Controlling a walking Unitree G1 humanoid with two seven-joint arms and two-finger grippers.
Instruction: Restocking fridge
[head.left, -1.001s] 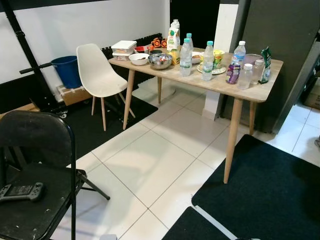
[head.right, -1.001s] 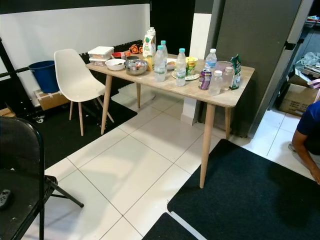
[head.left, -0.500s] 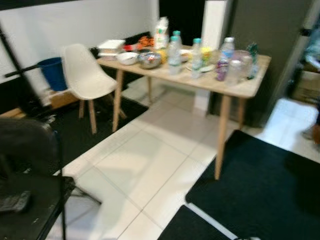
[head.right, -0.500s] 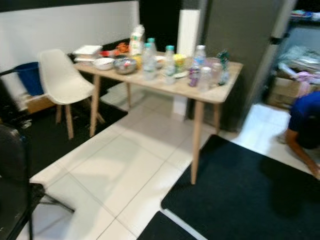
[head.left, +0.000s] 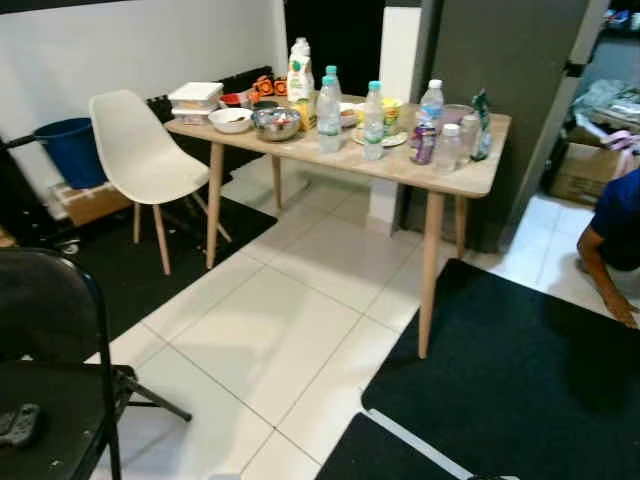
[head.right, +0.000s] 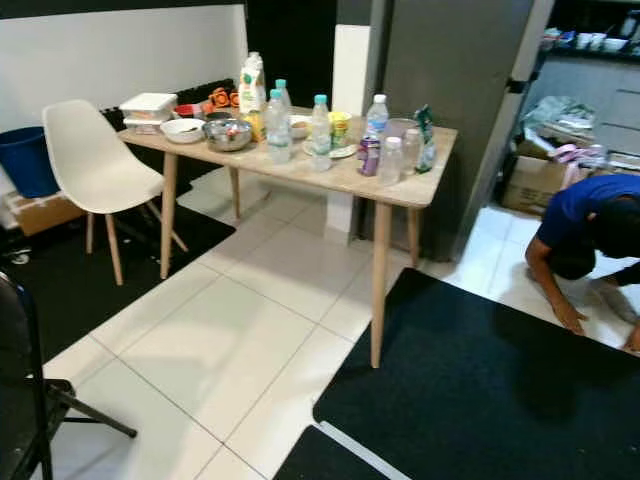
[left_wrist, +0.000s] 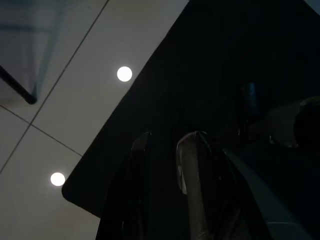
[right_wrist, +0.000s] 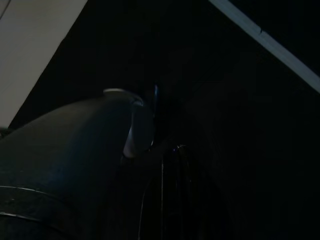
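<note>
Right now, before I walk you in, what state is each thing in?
Water bottles: upright on the table, capped.
Purple can: upright.
Steel bowl: upright, holds something.
White container: lid on.
White chair: unoccupied.
Person: crouched on the floor.
Left hand: slightly parted, holding nothing.

Wooden table (head.left: 470, 178) with water bottles (head.left: 328, 100), bowls (head.left: 276, 123), stacked containers (head.left: 195, 97).
</note>
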